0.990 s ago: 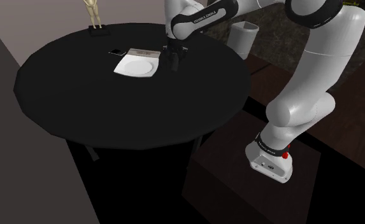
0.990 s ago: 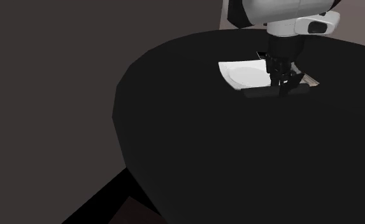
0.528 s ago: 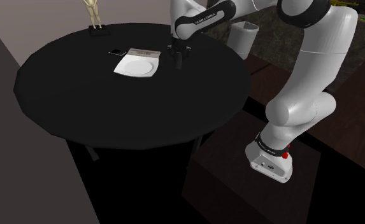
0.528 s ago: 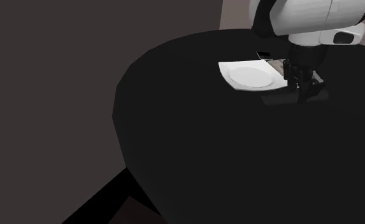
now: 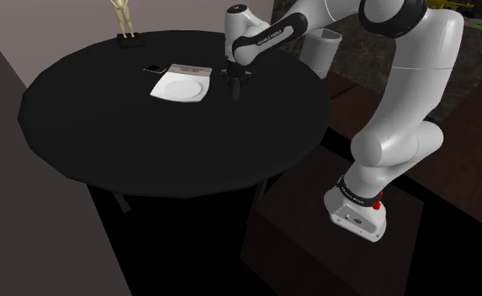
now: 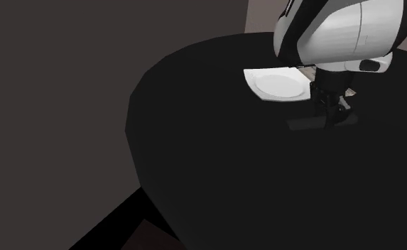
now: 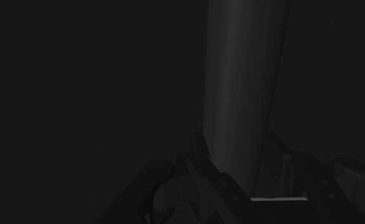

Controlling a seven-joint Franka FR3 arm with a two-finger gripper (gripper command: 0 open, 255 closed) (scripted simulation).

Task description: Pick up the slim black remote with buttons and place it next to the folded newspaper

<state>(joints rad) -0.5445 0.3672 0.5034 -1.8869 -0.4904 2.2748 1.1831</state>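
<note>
The jaws grip the slim dark remote (image 7: pixel 238 95) across its long axis, low near the worktop (image 5: pixel 146 151) just beside the white plate (image 5: pixel 180 87), with the folded newspaper (image 5: pixel 190 68) lying just beyond that plate.

White rounded arm (image 5: pixel 403 126), dark joints, black gripper (image 5: pixel 232 86), red base marks
</note>
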